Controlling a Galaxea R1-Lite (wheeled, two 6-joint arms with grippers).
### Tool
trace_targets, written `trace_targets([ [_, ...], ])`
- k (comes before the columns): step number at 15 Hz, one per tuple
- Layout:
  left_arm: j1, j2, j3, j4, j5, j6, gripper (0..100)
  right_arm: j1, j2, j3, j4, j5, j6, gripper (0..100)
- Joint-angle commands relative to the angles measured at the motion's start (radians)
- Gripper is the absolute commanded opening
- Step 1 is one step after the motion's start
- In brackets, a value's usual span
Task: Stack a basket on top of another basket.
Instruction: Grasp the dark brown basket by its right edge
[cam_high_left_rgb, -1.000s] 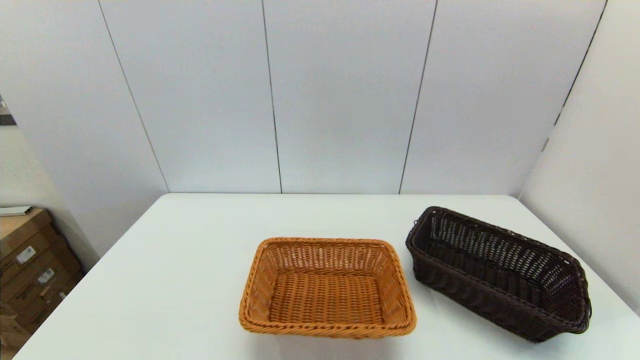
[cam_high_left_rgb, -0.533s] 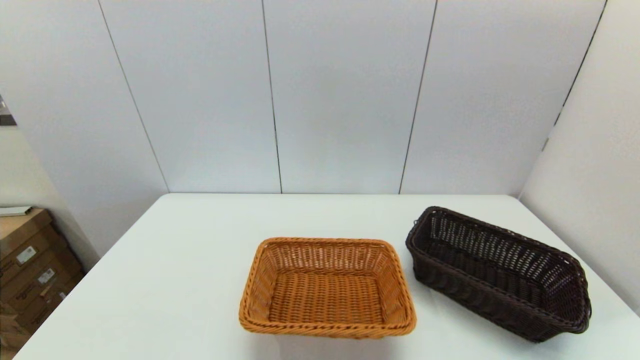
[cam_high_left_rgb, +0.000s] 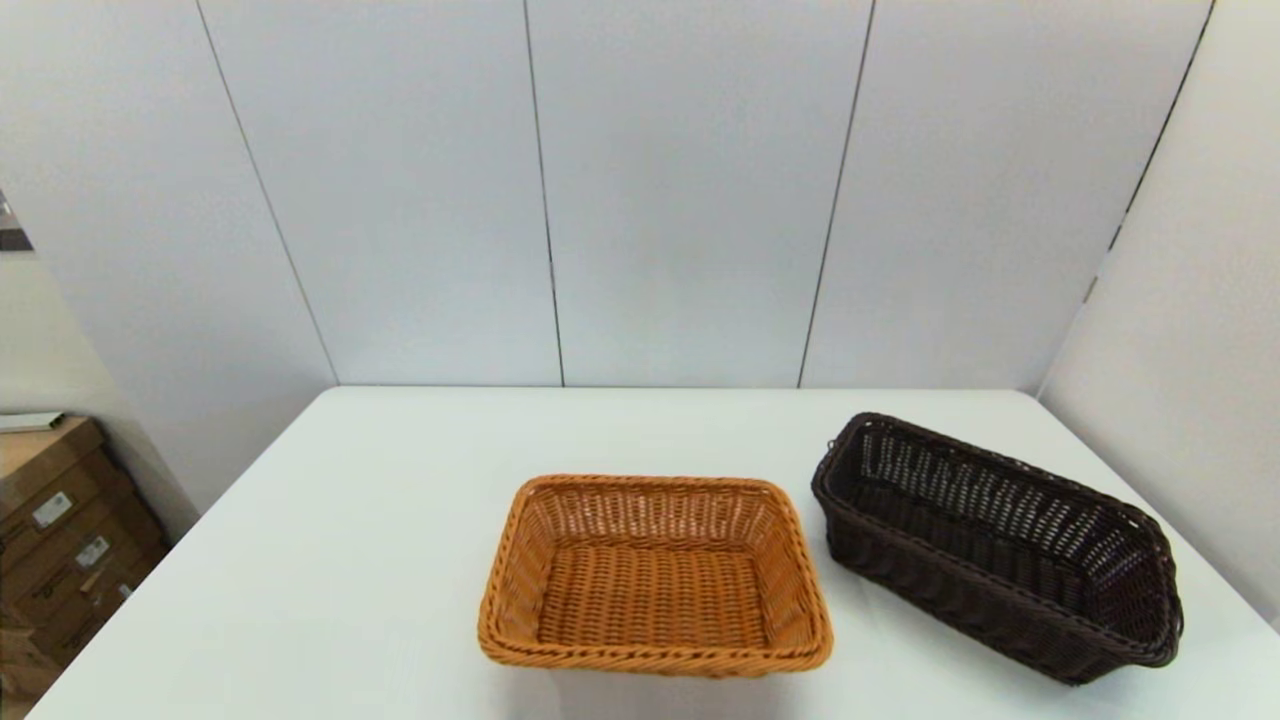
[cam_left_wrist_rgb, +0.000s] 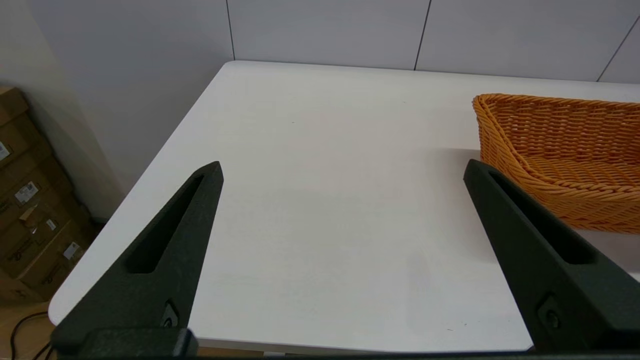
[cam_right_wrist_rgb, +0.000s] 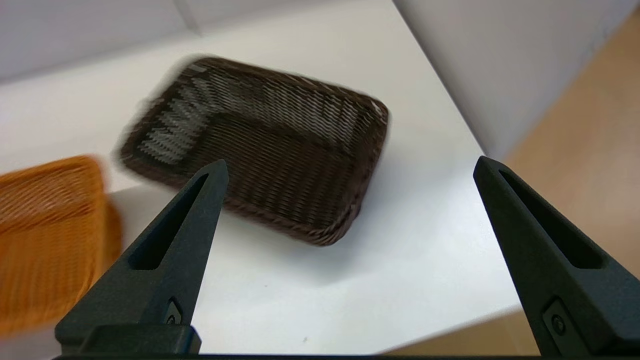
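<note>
Left claw (cam_left_wrist_rgb: 342, 170): fingers spread wide apart, nothing between them; it hangs above the counter's near left part, touching nothing. Does not show in the head view.

Right claw (cam_right_wrist_rgb: 350, 167): fingers spread just as wide, empty; it hangs above the near right part of the counter, with the dark basket beyond its fingertips. No contact with either basket. Does not show in the head view.

Dark brown basket (cam_high_left_rgb: 995, 545): sits on the counter at the right, upright, its long axis skewed so that one short end points toward the far centre and the other toward the near right edge. Deep open-weave sides, nothing inside. Also in the right wrist view (cam_right_wrist_rgb: 260, 150), blurred there.

Orange-tan basket (cam_high_left_rgb: 655, 575): sits flat on the counter near the centre front, squared to the near edge, braided rim, nothing inside. Its near corner shows in the left wrist view (cam_left_wrist_rgb: 565, 160).

Spacing: the two baskets stand side by side, close but apart, a strip of bare counter between them.

Counter (cam_high_left_rgb: 400, 520): white, set against pale wall panels.

Cardboard boxes (cam_high_left_rgb: 55, 540): stacked on the floor off the counter's left side.
</note>
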Motion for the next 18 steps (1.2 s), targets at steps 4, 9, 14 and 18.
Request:
trace_targets([
  [4,0.0,0.001,0.001,0.001,0.001,-0.002,100,0.02,0.829,-0.293,0.271,-0.066,0.43,100],
  [9,0.0,0.001,0.001,0.001,0.001,0.0,100,-0.097,0.922,-0.29,0.311,-0.022,0.548,100],
  [14,0.0,0.001,0.001,0.001,0.001,0.001,100,-0.187,0.965,-0.25,0.3,0.115,0.524,100],
  [18,0.0,0.001,-0.001,0.001,0.001,0.003,100,-0.192,0.987,-0.257,0.291,0.213,0.524,100],
])
